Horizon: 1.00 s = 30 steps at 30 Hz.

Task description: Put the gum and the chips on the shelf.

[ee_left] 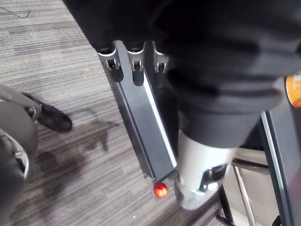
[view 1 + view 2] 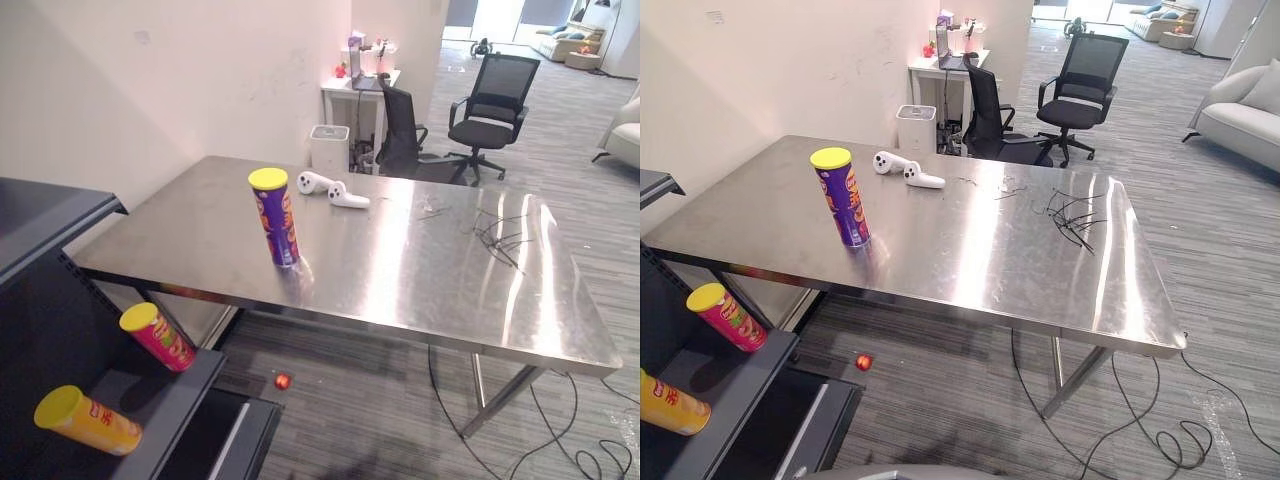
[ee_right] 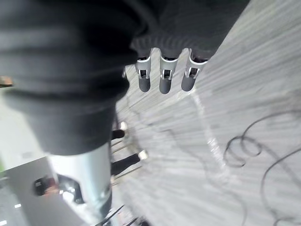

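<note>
Across the middle of the scene stretches a large stainless steel table, standing on a grey carpeted floor beside a pale wall. At its left end stands a dark shelf, its lower levels below the tabletop. Far behind are a pale sofa, two black office chairs, a small white desk and a white bin. The left hand hangs over the floor by the shelf's lower edge, fingers straight and relaxed, holding nothing. The right hand hangs over bare carpet, fingers likewise loose and empty. A purple chips can with a yellow lid stands upright on the table, toward its left front, well apart from both hands. On the shelf stand two more cans upright: a red chips can and, nearer the camera, a yellow chips can. Two white controllers lie just behind the purple can, and thin black wires are scattered toward the table's right. A small red round object sits on the floor under the table's front edge; what it is cannot be told.
</note>
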Motion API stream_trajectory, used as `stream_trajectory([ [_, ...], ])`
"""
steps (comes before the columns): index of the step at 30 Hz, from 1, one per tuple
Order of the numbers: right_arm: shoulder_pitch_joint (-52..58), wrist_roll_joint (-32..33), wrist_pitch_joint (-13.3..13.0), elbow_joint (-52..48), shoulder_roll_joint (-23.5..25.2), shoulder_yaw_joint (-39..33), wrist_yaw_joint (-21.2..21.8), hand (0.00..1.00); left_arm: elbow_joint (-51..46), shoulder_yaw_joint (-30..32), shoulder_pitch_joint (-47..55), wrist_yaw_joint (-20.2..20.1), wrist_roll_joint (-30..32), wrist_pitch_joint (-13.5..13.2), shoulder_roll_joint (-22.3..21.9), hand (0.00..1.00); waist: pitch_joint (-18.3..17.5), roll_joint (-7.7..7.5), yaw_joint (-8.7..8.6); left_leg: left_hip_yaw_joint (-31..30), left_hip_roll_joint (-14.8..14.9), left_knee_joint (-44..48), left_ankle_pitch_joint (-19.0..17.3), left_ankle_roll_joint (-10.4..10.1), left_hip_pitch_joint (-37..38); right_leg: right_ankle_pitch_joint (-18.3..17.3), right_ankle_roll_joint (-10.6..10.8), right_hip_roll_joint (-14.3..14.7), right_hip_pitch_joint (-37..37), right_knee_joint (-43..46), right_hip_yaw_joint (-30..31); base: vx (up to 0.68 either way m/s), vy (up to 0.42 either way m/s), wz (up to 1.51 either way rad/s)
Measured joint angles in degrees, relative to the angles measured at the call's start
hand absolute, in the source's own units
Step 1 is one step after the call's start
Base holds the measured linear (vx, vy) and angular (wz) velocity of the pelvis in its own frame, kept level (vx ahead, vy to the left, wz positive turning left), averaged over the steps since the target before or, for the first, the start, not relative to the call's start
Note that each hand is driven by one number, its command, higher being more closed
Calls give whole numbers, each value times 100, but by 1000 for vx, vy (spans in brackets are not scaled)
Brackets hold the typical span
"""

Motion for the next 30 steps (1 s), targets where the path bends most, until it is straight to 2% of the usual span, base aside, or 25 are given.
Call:
stream_trajectory([
  [4,-282,-299,-461,-1758,-292,489,-549,0,-173,-456,45,33,2,126,33,0,-41,-46,-5,12,-1,-35,15,-40,-10,20,-37,-7,-15,-4,-35,31,5,1],
  [6,-376,-804,-516,-2875,-529,1053,-817,0,-262,-664,92,71,27,236,43,0,-84,-78,-4,7,13,-37,23,-26,-17,55,18,7,-15,-2,-56,86,10,2],
  [8,-520,-1025,-539,-3313,-636,1284,-884,0,-292,-745,98,82,62,266,38,0,-106,-96,-2,1,21,-11,19,-28,-21,56,17,17,-19,-2,-59,71,3,1],
  [9,-746,-1340,-599,-3804,-734,1648,-781,0,-315,-842,97,90,147,266,34,0,-148,-85,-1,-14,32,3,12,-29,-51,57,16,30,-30,-2,-87,64,-4,4],
  [11,-855,-1504,-591,-4053,-733,1901,-651,0,-316,-862,102,95,154,266,31,0,-177,-130,7,-26,33,18,6,-27,-129,57,16,30,-94,-2,-111,45,-11,4],
  [12,-971,-1593,-512,-4209,-732,2240,-302,0,-336,-872,103,105,166,261,46,0,-184,-167,26,-56,24,38,7,-25,-186,57,16,27,-138,-3,-126,41,-15,6],
  [13,-998,-1652,-450,-4235,-734,2371,-139,0,-336,-873,105,111,183,261,57,0,-189,-173,35,-120,18,58,7,-24,-208,57,16,29,-138,-3,-143,53,-26,13],
  [15,-1064,-1772,-249,-4232,-736,2821,419,0,-336,-892,104,113,350,251,58,0,-176,-149,43,-203,0,121,-16,0,-240,57,15,17,-107,-2,-189,24,-16,15],
  [17,-1132,-1916,262,-4168,-740,3383,1277,0,-341,-971,91,111,627,222,96,0,-149,-94,46,-384,-40,204,-35,19,-367,57,15,-39,-124,-2,-299,5,1,25],
  [18,-1162,-1966,362,-4091,-741,3492,1467,0,-340,-1008,92,111,641,205,105,0,-143,-85,45,-448,-50,237,-40,27,-421,57,15,-53,-133,-2,-328,10,1,36],
  [20,-1427,-1992,729,-3566,-807,3899,2110,0,-335,-1074,116,117,641,204,124,0,-94,-30,89,-649,-89,288,-41,32,-527,57,15,-84,-124,-2,-480,-11,-2,34],
  [23,-1962,-2011,977,-2966,-1020,4454,2473,0,-341,-1124,105,122,634,157,137,0,38,36,121,-959,-98,448,-38,38,-719,57,15,-121,-103,1,-734,-29,-24,44],
  [26,-2463,-2191,1157,-2712,-1146,4808,2571,0,-352,-1171,110,127,618,47,139,0,138,104,200,-1260,-104,524,2,87,-859,56,14,-132,-35,2,-993,-52,-36,46],
  [30,-2971,-2220,1317,-2405,-1246,5045,2605,0,-399,-1184,144,121,617,-9,138,0,220,112,288,-1604,-164,525,118,114,-974,55,13,-183,59,2,-1305,-48,-11,47],
])
